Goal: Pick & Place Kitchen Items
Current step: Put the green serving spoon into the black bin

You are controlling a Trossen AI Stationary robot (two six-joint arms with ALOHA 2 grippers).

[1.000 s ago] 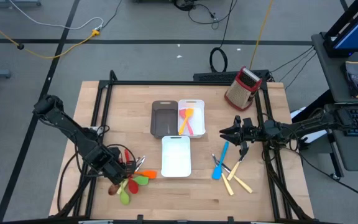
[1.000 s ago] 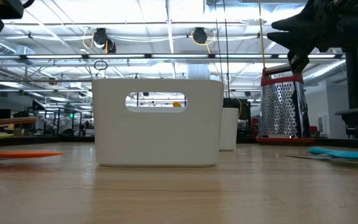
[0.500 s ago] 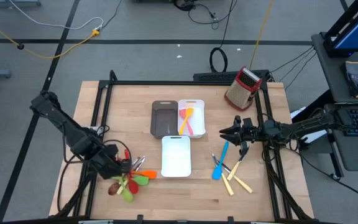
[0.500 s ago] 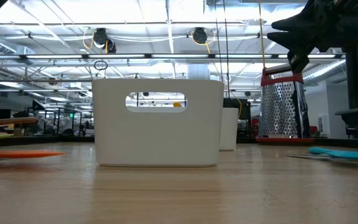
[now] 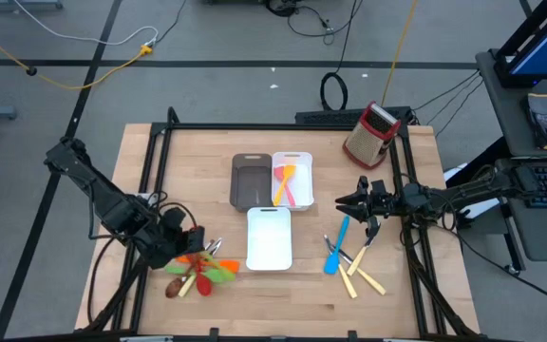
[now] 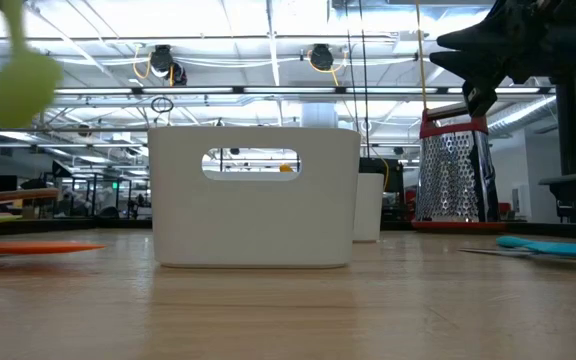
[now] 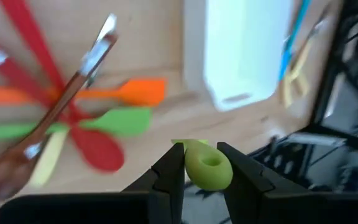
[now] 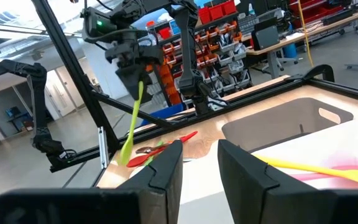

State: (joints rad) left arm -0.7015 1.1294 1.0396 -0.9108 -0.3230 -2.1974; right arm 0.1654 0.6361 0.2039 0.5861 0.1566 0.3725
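Green spoon [image 7: 207,169] now lifted, hanging vertical in left gripper [image 7: 201,167].

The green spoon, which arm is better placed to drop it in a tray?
Left. Its end effector is shut on the green spoon, lifted above the utensil pile. The right end effector hangs open, holding nothing.

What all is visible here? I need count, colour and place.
dark-brown rectangular tray: one, centre back
white rectangular trays: two, beside it, in front
yellow and pink utensils: in back white tray
red-and-metal box grater: one, back right
blue spatula: one, right
cream-handled metal knives: at least two, beside spatula
loose utensils: several, red, orange, green, brown, front left
light-green spoon: one, in left gripper
left gripper: shut on spoon
right gripper: open, right of trays
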